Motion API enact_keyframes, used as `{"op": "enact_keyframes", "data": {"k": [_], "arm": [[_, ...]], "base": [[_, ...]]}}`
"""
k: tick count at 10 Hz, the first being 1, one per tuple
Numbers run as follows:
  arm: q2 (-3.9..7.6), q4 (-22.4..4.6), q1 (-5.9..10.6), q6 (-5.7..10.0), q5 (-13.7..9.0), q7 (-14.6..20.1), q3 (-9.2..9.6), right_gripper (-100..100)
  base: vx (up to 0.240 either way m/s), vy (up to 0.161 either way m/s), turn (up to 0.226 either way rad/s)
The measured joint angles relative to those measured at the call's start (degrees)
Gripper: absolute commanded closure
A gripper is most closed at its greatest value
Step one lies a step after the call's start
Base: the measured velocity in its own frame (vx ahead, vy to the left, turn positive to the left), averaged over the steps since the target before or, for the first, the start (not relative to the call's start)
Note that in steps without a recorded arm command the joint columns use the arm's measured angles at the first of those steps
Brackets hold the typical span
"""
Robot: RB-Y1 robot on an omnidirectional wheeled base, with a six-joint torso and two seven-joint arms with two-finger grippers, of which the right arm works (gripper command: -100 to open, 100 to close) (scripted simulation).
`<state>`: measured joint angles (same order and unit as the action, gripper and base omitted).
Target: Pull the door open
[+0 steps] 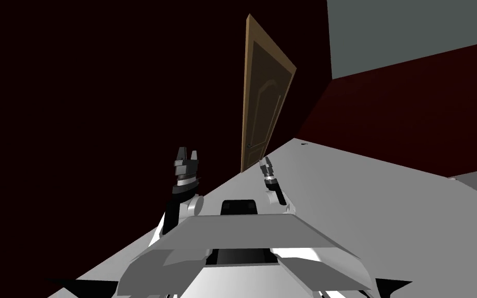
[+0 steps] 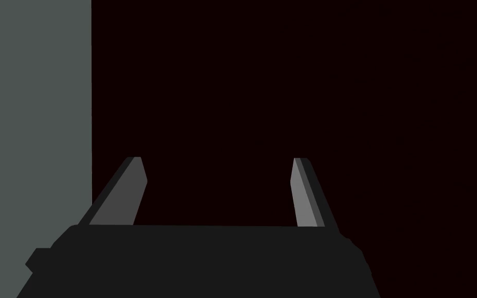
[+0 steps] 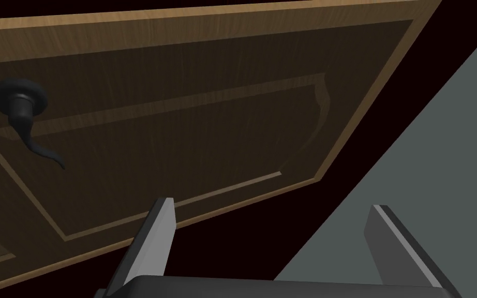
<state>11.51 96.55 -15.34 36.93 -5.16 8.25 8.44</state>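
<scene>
Grey floor (image 1: pixel 367 207), dark maroon walls (image 1: pixel 77 103). Nearest, the left gripper (image 1: pixel 188 154) is raised in front, fingers apart and empty. Beside it the right gripper (image 1: pixel 265 161) sits closer to the door (image 1: pixel 261 98), fingers spread with nothing between them. Head view: door is brown, tall and narrow, long axis upright, seen at a slant. Right wrist view gives the panelled face close, with a dark lever handle (image 3: pixel 23 111) on a round rose near the door's edge, off to one side of the fingers, untouched.

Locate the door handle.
Right wrist view: dark lever handle on the brown door, ahead of the open right hand, off to one side, untouched.
</scene>
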Motion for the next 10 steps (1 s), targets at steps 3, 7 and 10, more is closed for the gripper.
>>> {"op": "enact_keyframes", "data": {"k": [3,7,10], "arm": [[1.6,-4.5,1.72,0.73,-0.7,0.5,0.89,-100],[3.86,-10.5,4.06,1.62,-1.7,1.2,2.05,-100],[5.45,-15.5,6.17,2.39,-2.4,1.8,2.94,-100]], "base": [[0.078,-0.071,0.114],[0.076,-0.08,0.129],[0.081,-0.072,0.131]]}}
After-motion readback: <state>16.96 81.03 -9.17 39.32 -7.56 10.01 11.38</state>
